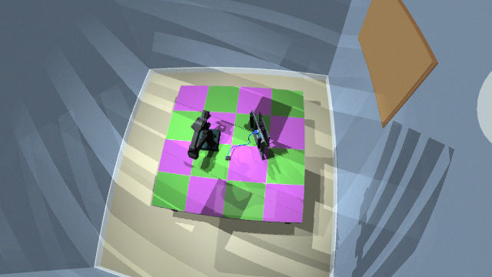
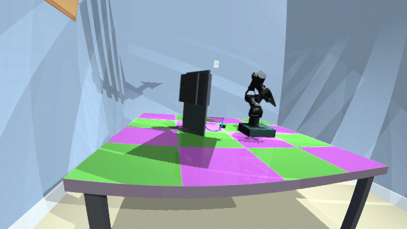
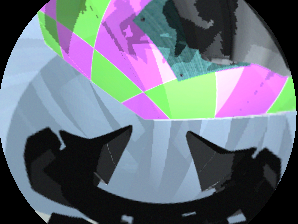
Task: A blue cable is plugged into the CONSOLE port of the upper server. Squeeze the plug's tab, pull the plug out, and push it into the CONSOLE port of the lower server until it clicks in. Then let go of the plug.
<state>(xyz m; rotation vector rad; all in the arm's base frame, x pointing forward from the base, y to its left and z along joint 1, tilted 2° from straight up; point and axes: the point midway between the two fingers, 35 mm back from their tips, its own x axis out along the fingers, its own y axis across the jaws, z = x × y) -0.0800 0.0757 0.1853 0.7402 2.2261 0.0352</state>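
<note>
Gripper point(image 1: 195, 126) point(image 2: 273, 102) point(image 3: 160, 131): wide open, gripping nothing. Cable point(image 1: 241, 145) point(image 2: 215, 130): thin, blue, curving to server stand point(image 1: 262, 135) point(image 2: 194, 105), at the arm's three o'clock from overhead. Table point(image 1: 246, 200) point(image 2: 222, 191) point(image 3: 195, 100): green-violet checks. Walls point(image 1: 50, 154) point(image 2: 165, 38) point(image 3: 45, 105): shadow-streaked blue. I couldn't tell the port.

Surface: a square tabletop point(image 1: 284, 204) point(image 2: 229, 165) point(image 3: 195, 95) checkered in green and magenta, with pale lines between squares and a greyish-mauve edge in the exterior view.
Legs: dark, straight-sided supports point(image 2: 98, 211) under the surface's near corners.
Floor: cream, crossed by lighter bands and shadows point(image 1: 200, 246) point(image 2: 178, 216).
Walls: pale blue-grey, streaked with light and shade point(image 1: 58, 154) point(image 2: 159, 38) point(image 3: 50, 110).
Skirting: a white strip point(image 1: 238, 71) point(image 2: 35, 211) where walls meet floor.
Board: a flat orange-brown panel point(image 1: 397, 58) point(image 2: 65, 7), cut off by the frame in both views.
Wall plate: small, white, upright rectangle point(image 2: 216, 63).
Pale shape: a rounded whitish form point(image 1: 486, 108), partly out of frame.
</note>
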